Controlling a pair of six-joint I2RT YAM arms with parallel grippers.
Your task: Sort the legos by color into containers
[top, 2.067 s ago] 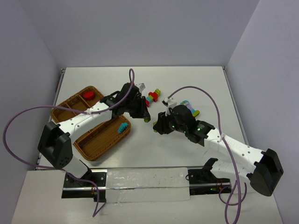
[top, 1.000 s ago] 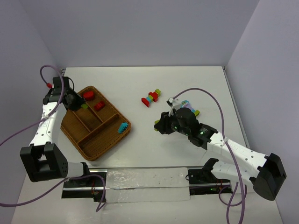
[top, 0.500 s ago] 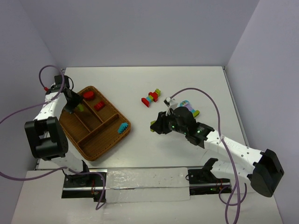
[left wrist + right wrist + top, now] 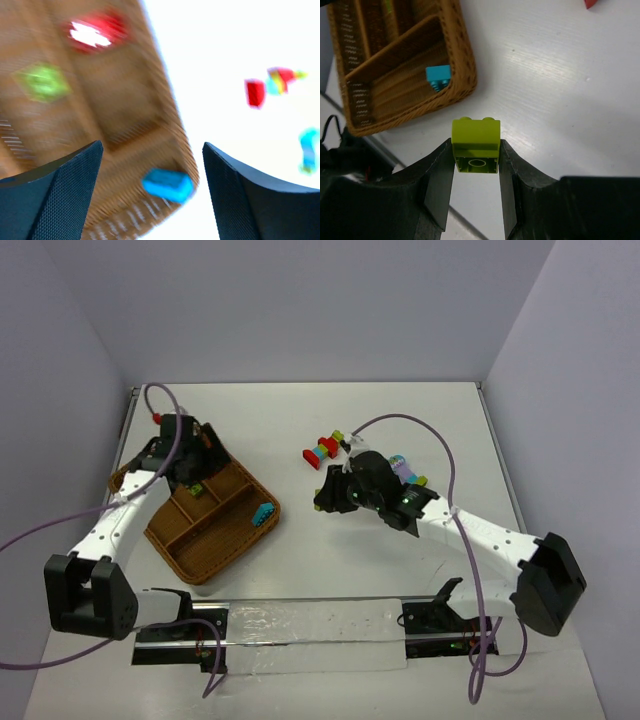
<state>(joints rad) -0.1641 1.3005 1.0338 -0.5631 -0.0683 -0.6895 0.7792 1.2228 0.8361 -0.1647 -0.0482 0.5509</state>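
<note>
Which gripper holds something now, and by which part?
The right gripper holds a lime-green brick by its two opposite sides. The left gripper is open and holds nothing.

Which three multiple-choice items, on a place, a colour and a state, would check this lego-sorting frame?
1. The teal-blue plastic brick lies: A) inside the brown woven wicker tray, at a corner; B) outside it; C) stacked on another brick.
2. The small plastic brick in the right claw is: A) red; B) lime green; C) purple.
3. The left claw is: A) shut on a brick; B) out of every view; C) open, holding nothing.
Key: 1 A, the right wrist view shows it within the rim; 2 B, it shows lime green in the grip; 3 C, the left wrist view shows a wide, empty gap.
</note>
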